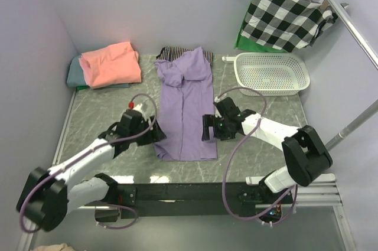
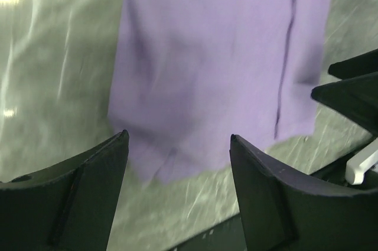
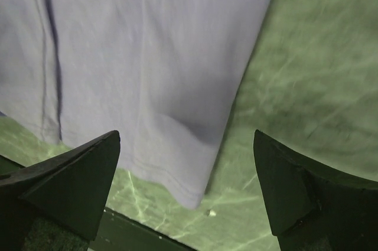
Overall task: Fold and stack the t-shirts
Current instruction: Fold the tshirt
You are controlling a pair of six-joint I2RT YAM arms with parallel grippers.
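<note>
The lavender-purple t-shirt (image 1: 186, 106) lies folded lengthwise as a long strip in the middle of the table, its hem toward me. My left gripper (image 1: 155, 133) is open and empty just left of the strip's near left corner (image 2: 159, 165). My right gripper (image 1: 207, 128) is open and empty astride the strip's right edge, just behind the near right corner (image 3: 195, 189). The salmon-pink t-shirt (image 1: 110, 64) lies folded on top of the grey-teal t-shirt (image 1: 74, 74) at the far left.
A white perforated basket (image 1: 271, 72) stands at the far right. A black-and-white checked cloth (image 1: 286, 18) hangs on a wooden hanger behind it. A dark striped cloth (image 1: 171, 52) shows behind the purple shirt's collar. A black bar (image 1: 177, 192) runs along the near edge.
</note>
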